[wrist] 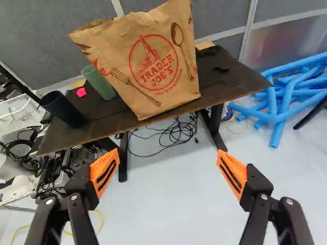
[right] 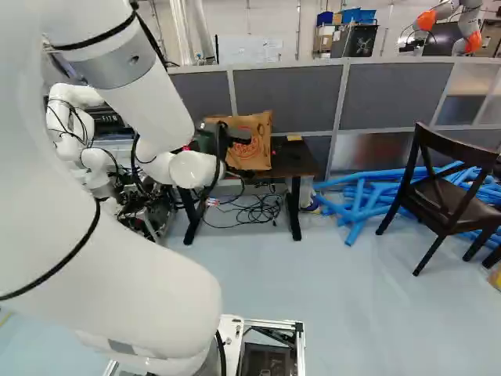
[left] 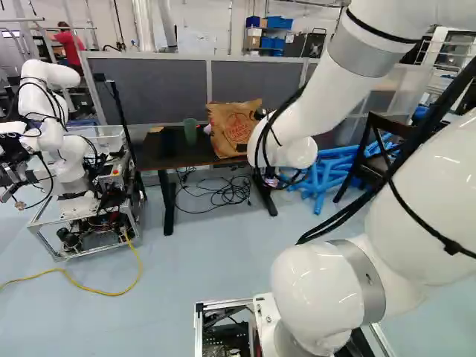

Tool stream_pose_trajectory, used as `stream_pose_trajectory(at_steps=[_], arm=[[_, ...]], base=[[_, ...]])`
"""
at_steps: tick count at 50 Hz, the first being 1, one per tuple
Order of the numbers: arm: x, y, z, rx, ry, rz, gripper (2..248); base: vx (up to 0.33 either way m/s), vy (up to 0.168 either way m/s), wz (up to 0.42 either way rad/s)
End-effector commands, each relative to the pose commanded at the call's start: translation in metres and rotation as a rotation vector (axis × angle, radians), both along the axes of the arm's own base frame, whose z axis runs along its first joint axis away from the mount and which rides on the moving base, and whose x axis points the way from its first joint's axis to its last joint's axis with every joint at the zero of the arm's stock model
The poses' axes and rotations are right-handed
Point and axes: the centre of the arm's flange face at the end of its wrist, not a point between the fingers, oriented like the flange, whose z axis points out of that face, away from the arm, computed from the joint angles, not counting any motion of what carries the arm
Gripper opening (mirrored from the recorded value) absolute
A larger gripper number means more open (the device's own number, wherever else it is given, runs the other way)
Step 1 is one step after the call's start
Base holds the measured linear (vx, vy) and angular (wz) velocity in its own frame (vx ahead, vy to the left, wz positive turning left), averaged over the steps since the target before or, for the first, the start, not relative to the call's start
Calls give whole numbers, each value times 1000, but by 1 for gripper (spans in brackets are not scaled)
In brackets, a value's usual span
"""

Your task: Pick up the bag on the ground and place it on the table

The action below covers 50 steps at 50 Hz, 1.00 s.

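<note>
In the right base view, the black gripper shows partly past the arm, in front of the bag; its fingertips cannot be made out there. Seen from the wrist, the gripper is open, its orange-padded fingers wide apart with nothing between them. The brown paper bag stands upright, leaning slightly, on the dark table, ahead of the fingers and apart from them. The left base view also shows the bag on the table, near its right end.
A green cup and a dark cup share the tabletop with a small pink object. Cables lie beneath. Blue tubes and a dark chair are to the right. Another robot stands left of the table.
</note>
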Motion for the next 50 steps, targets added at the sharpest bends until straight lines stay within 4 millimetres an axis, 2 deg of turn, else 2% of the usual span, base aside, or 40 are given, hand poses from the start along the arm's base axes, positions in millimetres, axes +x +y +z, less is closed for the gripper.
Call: stream_pose_trajectory(at_steps=[26,50], arm=[[-40,-3,-21,-104,-100,41,247],[-63,-5,-32,-163,-154,60,247]], base=[[0,0,0],[0,0,0]])
